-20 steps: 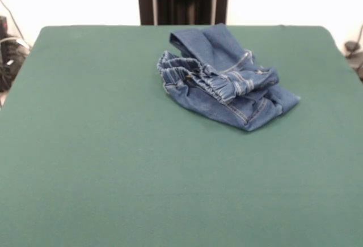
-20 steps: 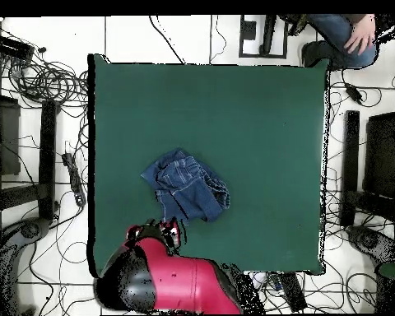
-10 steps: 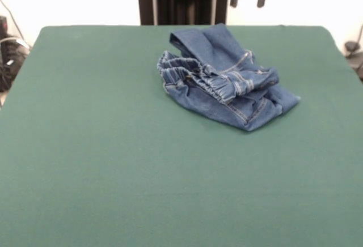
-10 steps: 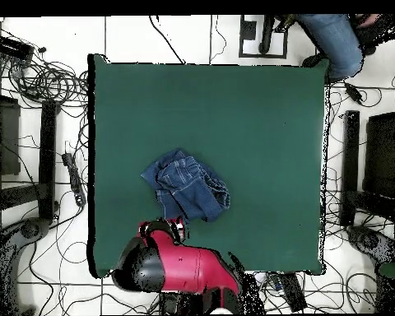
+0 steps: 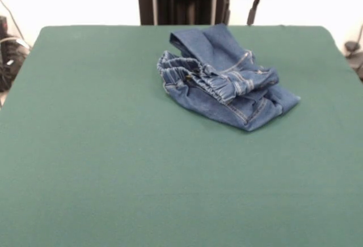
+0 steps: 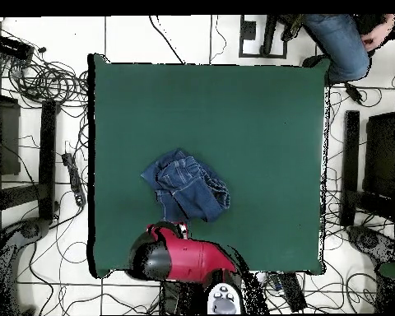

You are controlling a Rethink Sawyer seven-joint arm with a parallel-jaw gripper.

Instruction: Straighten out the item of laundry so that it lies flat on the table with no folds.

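The item of laundry (image 5: pixel 224 80), a small pair of dark blue jeans, lies crumpled in a heap on the far right part of the green table (image 5: pixel 113 145). Its gathered waistband is bunched on top and one leg is folded underneath. From overhead, the jeans (image 6: pixel 187 188) sit towards the table's (image 6: pixel 258 123) lower left. My gripper (image 5: pixel 238 16) hangs from its red body above the table's far edge, just behind the heap. It is open, its two dark fingers (image 5: pixel 250 15) apart and empty, clear of the cloth. In the overhead view the red arm (image 6: pixel 184 257) covers the gripper.
A person's legs (image 6: pixel 341 41) show beyond the table's top right corner in the overhead view. Cables (image 6: pixel 44 82) and black stands (image 6: pixel 349 164) lie on the floor round the table's sides.
The arm has come down over the table's edge by the jeans. The gripper has dropped into the front view, with its red body showing now. The jeans have not moved.
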